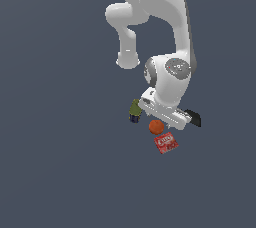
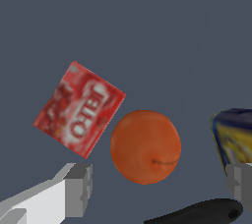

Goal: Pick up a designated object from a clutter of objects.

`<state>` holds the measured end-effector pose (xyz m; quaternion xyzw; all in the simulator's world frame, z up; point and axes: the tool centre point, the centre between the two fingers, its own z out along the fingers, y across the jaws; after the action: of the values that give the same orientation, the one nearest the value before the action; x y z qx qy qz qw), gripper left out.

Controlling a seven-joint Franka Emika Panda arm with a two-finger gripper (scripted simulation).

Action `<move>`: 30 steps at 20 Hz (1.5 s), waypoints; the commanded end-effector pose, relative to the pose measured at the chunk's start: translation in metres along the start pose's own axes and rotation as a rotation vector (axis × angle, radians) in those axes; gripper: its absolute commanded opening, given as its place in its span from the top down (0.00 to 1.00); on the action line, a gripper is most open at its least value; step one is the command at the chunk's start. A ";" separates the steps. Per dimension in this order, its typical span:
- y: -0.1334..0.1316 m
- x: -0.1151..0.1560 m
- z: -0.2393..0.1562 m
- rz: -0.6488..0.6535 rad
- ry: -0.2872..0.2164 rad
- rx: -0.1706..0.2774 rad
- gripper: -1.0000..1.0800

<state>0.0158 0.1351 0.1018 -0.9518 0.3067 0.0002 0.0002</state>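
The designated object, a smooth orange ball (image 2: 145,147) (image 1: 155,126), lies on the dark floor among the clutter of objects. A flat red packet (image 2: 78,108) (image 1: 165,143) with white print rests right beside it. My gripper (image 2: 158,188) hangs above the ball, open, with one grey fingertip (image 2: 78,188) on the packet's side and the other fingertip (image 2: 239,182) near the can. Nothing is between the fingers. In the exterior view the hand (image 1: 165,112) hides the fingers and sits just above the ball.
An olive-green can (image 1: 134,110) with a dark blue end (image 2: 235,134) lies close to the ball. A black spatula (image 2: 199,213) (image 1: 193,118) lies partly under the hand. The white arm (image 1: 160,32) rises behind.
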 end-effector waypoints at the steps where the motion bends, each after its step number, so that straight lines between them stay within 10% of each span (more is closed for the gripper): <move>1: -0.001 -0.002 0.003 0.013 0.001 0.000 0.04; 23: -0.001 -0.002 0.055 0.017 0.001 0.000 0.04; 24: -0.001 -0.002 0.055 0.017 0.001 0.000 1.00; 30: -0.001 -0.002 0.055 0.017 0.001 0.000 1.00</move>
<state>0.0146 0.1381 0.0480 -0.9492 0.3145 -0.0005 0.0005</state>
